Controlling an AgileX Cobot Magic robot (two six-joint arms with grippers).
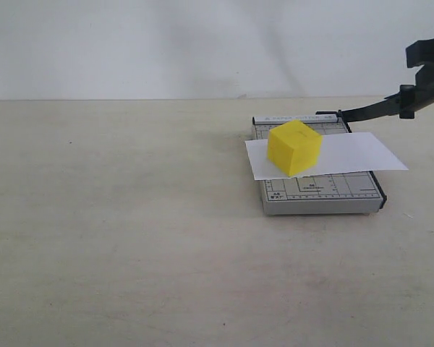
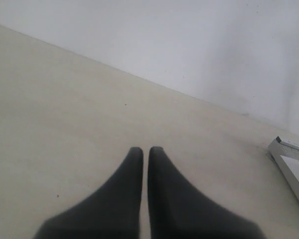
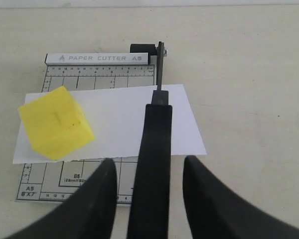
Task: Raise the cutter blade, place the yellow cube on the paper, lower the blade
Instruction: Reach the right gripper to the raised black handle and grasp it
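The yellow cube (image 1: 294, 147) (image 3: 56, 122) sits on the white paper (image 1: 354, 153) (image 3: 119, 119), which lies across the grey cutter base (image 1: 322, 195) (image 3: 84, 74). The black cutter blade (image 1: 369, 110) (image 3: 154, 164) is raised at a slant from its hinge at the base's far end. My right gripper (image 1: 419, 87) (image 3: 149, 160) is open at the blade's handle end, one finger on each side with a visible gap to each. My left gripper (image 2: 145, 149) is shut on nothing, over bare table, and is out of the exterior view.
The cutter stands right of centre on a pale table (image 1: 130, 231) with a white wall behind. A corner of the cutter base (image 2: 289, 159) shows at the edge of the left wrist view.
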